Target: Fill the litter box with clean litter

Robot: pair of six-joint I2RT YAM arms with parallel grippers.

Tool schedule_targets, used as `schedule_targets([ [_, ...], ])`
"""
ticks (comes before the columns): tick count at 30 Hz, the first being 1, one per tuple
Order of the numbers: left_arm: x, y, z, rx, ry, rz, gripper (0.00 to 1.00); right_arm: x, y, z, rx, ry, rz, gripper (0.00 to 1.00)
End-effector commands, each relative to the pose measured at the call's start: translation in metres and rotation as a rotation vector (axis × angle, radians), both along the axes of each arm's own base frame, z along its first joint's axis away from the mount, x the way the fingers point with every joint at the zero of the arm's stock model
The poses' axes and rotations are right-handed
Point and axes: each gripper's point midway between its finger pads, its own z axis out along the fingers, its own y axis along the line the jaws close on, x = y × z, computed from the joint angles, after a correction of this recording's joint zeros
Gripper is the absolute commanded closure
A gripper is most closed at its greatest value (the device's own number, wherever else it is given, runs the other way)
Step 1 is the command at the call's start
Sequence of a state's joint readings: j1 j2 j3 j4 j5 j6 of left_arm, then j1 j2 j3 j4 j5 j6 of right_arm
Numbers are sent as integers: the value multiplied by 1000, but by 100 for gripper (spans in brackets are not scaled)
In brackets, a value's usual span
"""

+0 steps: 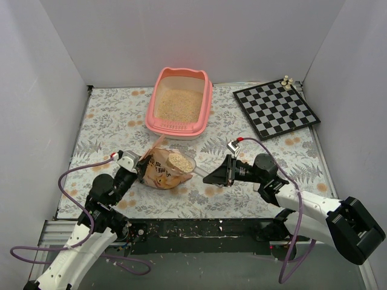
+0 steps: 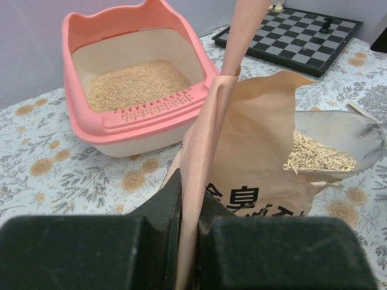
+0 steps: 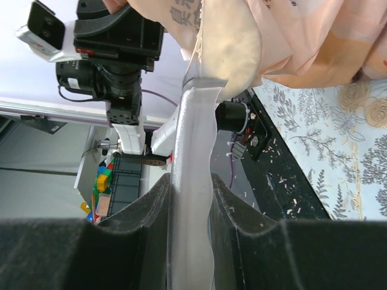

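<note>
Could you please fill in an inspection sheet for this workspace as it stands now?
Surface: floral tablecloth, lying flat; scattered granules on the black strip at the near edge.
Job's things: litter box at the back, partly filled with clean litter; bag open in front of it; scoop loaded with litter at the bag's mouth.
Clutter: chessboard at back right, chess pieces at its far corner.
Grippers: left gripper pinching the bag's edge; right gripper clamped on the scoop's handle.
Cables: purple cables looping from both arms, clear of the litter box.
Surroundings: plain white walls on three sides.
</note>
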State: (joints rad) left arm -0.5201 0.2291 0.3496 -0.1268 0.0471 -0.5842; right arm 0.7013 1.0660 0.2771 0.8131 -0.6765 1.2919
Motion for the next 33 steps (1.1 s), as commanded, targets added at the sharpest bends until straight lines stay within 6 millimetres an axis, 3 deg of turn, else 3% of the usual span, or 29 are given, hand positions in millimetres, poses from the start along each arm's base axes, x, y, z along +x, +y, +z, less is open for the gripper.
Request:
schedule_targets([
  [1, 8, 11, 30, -80, -62, 82, 100, 6, 2, 49, 81, -83, -17, 99],
  [10, 11, 24, 32, -93, -65, 156, 100, 27, 8, 81, 91, -105, -108, 99],
  [23, 5, 21, 37, -123, -78, 129, 100, 117, 36, 106, 96, -124, -318, 99],
  [28, 3, 20, 40, -136, -86, 115, 100, 170, 46, 90, 71, -110, -372, 99],
  [33, 2, 20, 41, -142, -89, 110, 100, 228, 52, 42, -110, -87, -374, 99],
])
